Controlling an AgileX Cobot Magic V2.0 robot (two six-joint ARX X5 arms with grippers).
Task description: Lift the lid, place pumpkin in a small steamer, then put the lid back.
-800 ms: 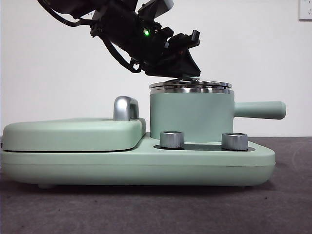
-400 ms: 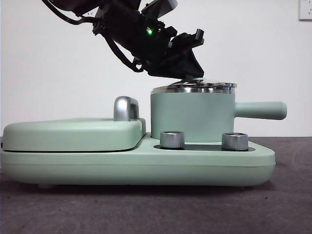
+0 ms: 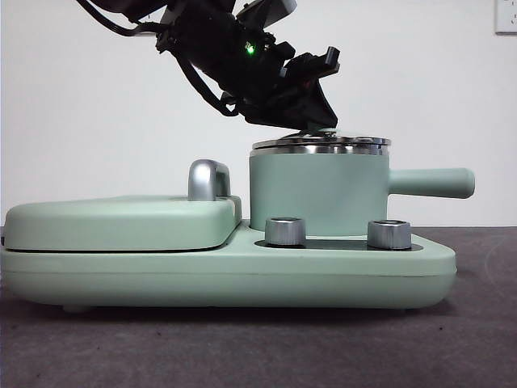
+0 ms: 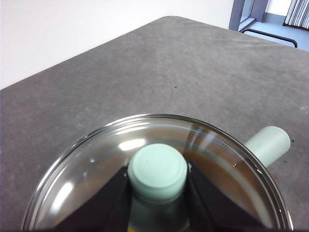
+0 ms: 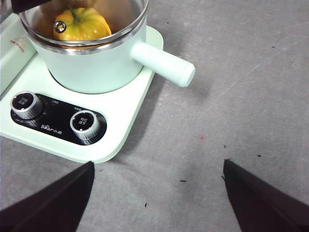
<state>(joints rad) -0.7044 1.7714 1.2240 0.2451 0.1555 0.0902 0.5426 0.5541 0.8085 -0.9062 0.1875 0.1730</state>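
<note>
Left gripper (image 4: 158, 193): your arm slants down, jaws clamped on the lid (image 3: 321, 144) knob.
Lid: on the small steamer (image 3: 318, 192).
Pumpkin (image 5: 82, 24): inside.
Right gripper (image 5: 157, 200): spread wide, waiting.

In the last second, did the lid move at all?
Yes, a little. The left gripper, shut on the knob of the lid, shifted slightly toward the handle side. The lid first tilted, then nearly levelled on the rim of the small steamer. The pumpkin sits inside. The steamer, the griddle cover and both dials stayed put. The right gripper waits open beside the cooker.
</note>
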